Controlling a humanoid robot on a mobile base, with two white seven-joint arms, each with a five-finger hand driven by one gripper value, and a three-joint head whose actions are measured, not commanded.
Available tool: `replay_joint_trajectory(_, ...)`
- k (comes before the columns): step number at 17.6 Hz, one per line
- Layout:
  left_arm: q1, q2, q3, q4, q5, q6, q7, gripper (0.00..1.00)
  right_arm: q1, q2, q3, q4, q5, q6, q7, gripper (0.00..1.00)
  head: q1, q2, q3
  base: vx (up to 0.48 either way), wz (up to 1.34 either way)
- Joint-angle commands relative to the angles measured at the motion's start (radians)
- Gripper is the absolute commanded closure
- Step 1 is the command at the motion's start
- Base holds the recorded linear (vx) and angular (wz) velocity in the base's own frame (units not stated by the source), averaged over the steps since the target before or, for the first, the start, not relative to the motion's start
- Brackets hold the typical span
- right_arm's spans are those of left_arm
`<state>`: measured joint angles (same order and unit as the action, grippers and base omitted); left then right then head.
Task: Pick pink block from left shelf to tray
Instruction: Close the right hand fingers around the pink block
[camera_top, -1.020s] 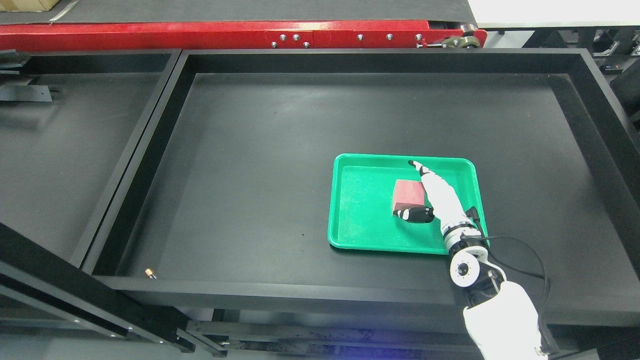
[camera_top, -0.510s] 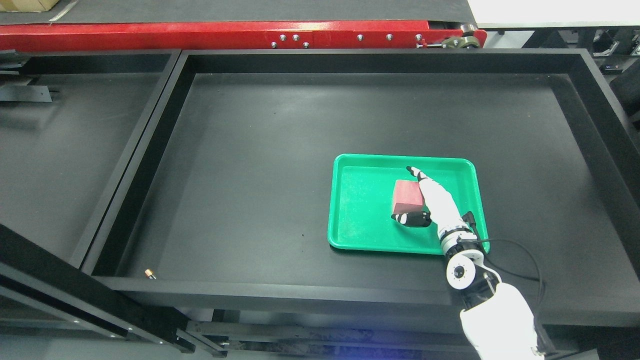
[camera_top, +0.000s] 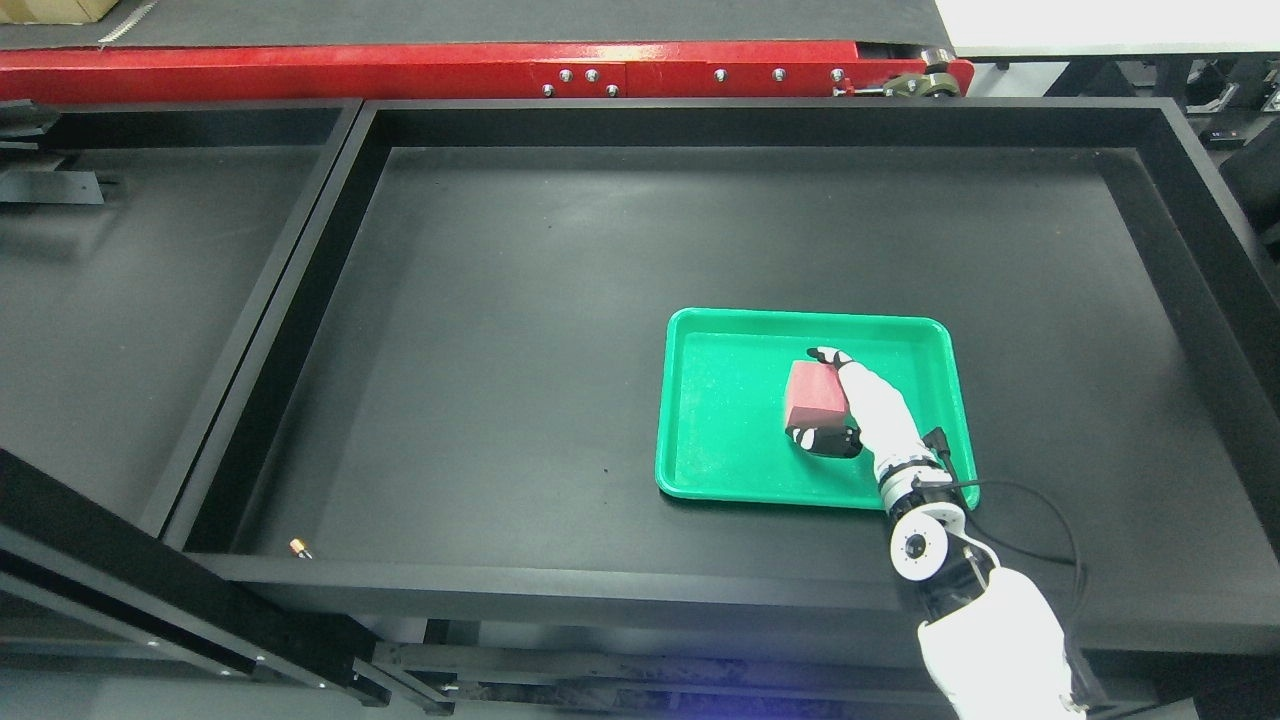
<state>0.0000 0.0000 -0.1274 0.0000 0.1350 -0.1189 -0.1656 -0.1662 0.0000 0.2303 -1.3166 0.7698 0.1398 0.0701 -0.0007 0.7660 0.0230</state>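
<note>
A pink-red block (camera_top: 808, 400) lies in the green tray (camera_top: 720, 440), near the tray's middle. My right hand (camera_top: 810, 394) comes in from the lower right and is shut on the pink block. Its fingers (camera_top: 828, 356) curl over the block's far edge. The black thumb presses at the block's near edge. The block's right side is hidden behind the white palm. The left arm is out of view.
The tray sits in a large black bin with raised walls (camera_top: 640, 585). A second black bin (camera_top: 120, 300) lies to the left. A red beam (camera_top: 450, 68) runs along the back. A small copper-coloured part (camera_top: 299, 546) rests near the bin's front left corner.
The right hand has drawn back slightly toward me, and its fingers, straight before, have curled down onto the block's far edge. The block and tray have stayed in place.
</note>
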Motion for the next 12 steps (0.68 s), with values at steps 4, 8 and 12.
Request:
replay_joint_trajectory(4, 0.02, 0.017, 0.0, -0.017, 0.0, 0.001, 0.0, 0.0, 0.001, -0.017, 0.0, 0.011, -0.004, -0.04, -0.021, 0.81, 0.0, 0.0, 0.0, 0.0, 0.0)
replay_joint_trajectory(8, 0.02, 0.017, 0.0, -0.017, 0.0, 0.001, 0.0, 0.0, 0.007, -0.017, -0.008, 0.008, -0.004, -0.15, -0.096, 0.96, 0.0, 0.0, 0.0, 0.0, 0.0)
replay_joint_trajectory(12, 0.02, 0.017, 0.0, -0.017, 0.0, 0.001, 0.0, 0.0, 0.034, -0.017, -0.071, -0.016, -0.009, -0.368, -0.248, 0.95, 0.0, 0.0, 0.0, 0.0, 0.0)
